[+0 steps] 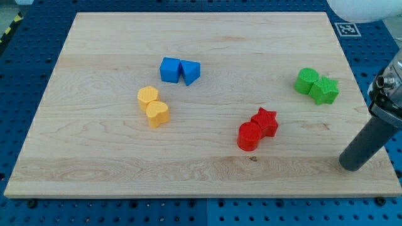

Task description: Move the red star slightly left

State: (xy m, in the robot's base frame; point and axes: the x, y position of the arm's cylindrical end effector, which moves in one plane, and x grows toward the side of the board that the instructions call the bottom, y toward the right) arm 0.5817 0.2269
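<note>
Approaching: my tip (pixel 352 168), a bare rod tool holding nothing, sits well right of the red star (pixel 266 120); next, push its right side leftward, sparing the touching red cylinder (pixel 249 136).

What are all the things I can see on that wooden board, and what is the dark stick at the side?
red star: one, red, right of centre, touching the red cylinder
red cylinder: one, red, just below-left of the star
green blocks: two, green, touching, near the view's right edge; the right one looks star-shaped
blue blocks: two, blue, touching, upper middle; a cube and a wedge-like piece
yellow blocks: two, yellow, touching, left of centre
wooden board: one, light wood, on a blue perforated base
my tip: one dark rod, lower right, well clear of the red star, on its right
</note>
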